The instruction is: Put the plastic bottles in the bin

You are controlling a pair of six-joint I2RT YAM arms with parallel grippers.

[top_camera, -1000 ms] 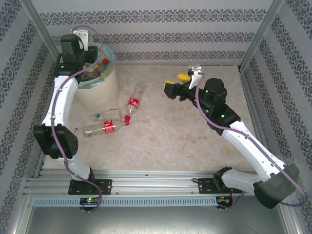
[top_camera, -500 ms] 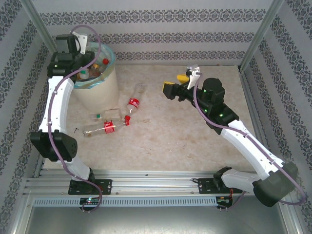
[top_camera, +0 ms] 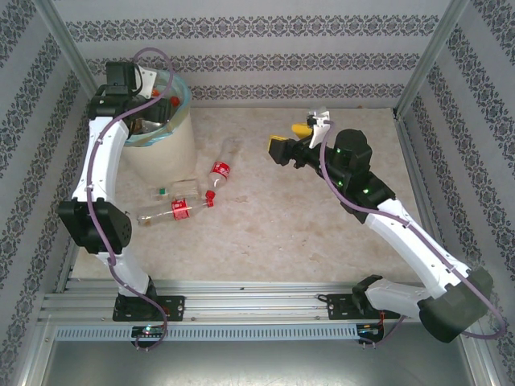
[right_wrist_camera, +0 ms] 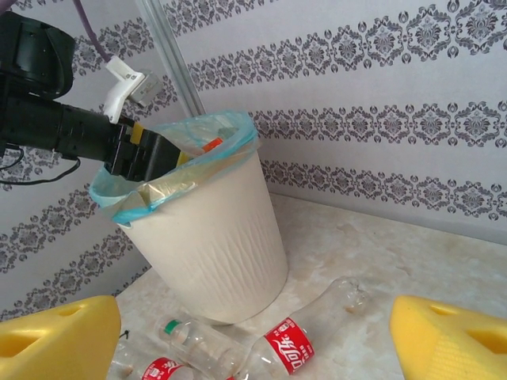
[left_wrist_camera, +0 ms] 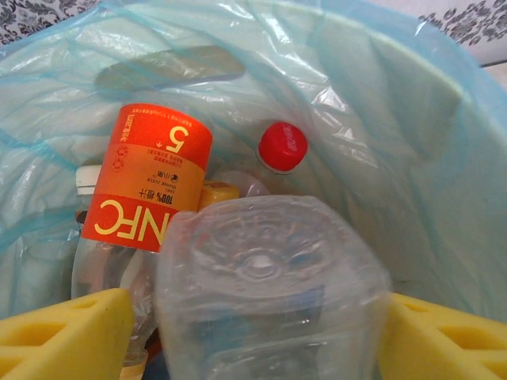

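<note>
My left gripper (left_wrist_camera: pixel 265 317) hangs over the mouth of the bin (top_camera: pixel 167 153), releasing a clear plastic bottle (left_wrist_camera: pixel 265 269) whose base faces the camera between the yellow pads (left_wrist_camera: pixel 67 336). Below it, inside the blue-green bag (left_wrist_camera: pixel 412 134), lie an orange-labelled bottle (left_wrist_camera: pixel 150 178) and a red-capped one (left_wrist_camera: pixel 283 146). Three bottles lie on the table beside the bin: a red-labelled one (top_camera: pixel 219 172), a green-capped one (top_camera: pixel 173 190) and another red-labelled one (top_camera: pixel 170 211). My right gripper (top_camera: pixel 291 138) is open above mid-table, facing the bin (right_wrist_camera: pixel 214 237) and the red-labelled bottle (right_wrist_camera: pixel 289 348).
Patterned walls enclose the marble table (top_camera: pixel 306 233) on three sides, with metal posts at the far corners. The bin stands in the far left corner. The left gripper (right_wrist_camera: pixel 154 157) reaches over the bin's rim in the right wrist view.
The left wrist swung a little left and then back right over the bin, now releasing the clear bottle. The right gripper edged slightly left.
</note>
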